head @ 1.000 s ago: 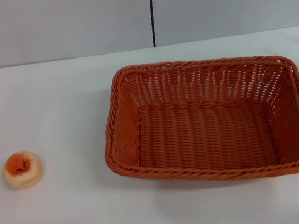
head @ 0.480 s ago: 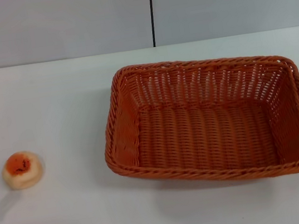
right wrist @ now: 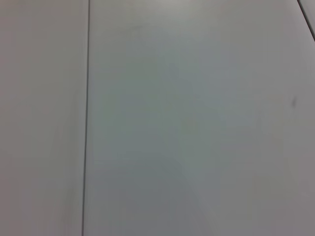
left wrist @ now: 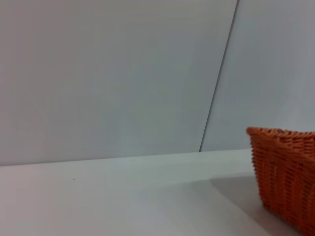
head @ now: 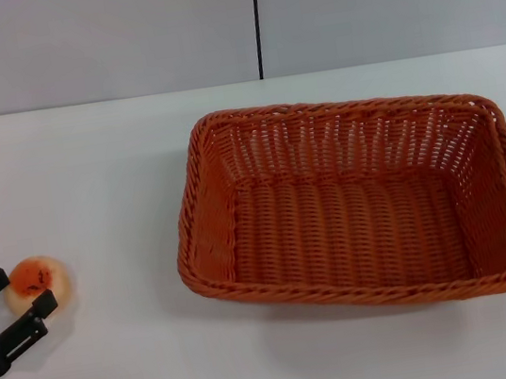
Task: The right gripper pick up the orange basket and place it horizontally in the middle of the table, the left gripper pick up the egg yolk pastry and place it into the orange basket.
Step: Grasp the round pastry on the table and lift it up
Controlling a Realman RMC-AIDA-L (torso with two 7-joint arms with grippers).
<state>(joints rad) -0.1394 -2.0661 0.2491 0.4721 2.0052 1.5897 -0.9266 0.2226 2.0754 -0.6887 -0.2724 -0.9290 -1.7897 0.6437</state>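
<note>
The orange basket point(head: 198, 193) lies lengthwise on the white table point(head: 89, 176), right of centre in the head view. One end of the orange basket point(left wrist: 285, 172) also shows in the left wrist view. The egg yolk pastry point(head: 42, 276), a pale bun with an orange top, rests near the table's left edge. My left gripper point(head: 19, 292) is low at the pastry's left side. It is open, one fingertip at the bun's left edge and one over its front. Whether it touches the bun is unclear. The right gripper is out of view.
A grey panelled wall point(head: 116, 38) with a dark vertical seam point(head: 255, 18) runs behind the table. The right wrist view shows only grey panels point(right wrist: 197, 123). Bare tabletop point(head: 122, 266) separates the pastry from the basket.
My left gripper has come in from the left edge of the head view and now reaches the pastry with open fingers. Basket and pastry have not moved.
</note>
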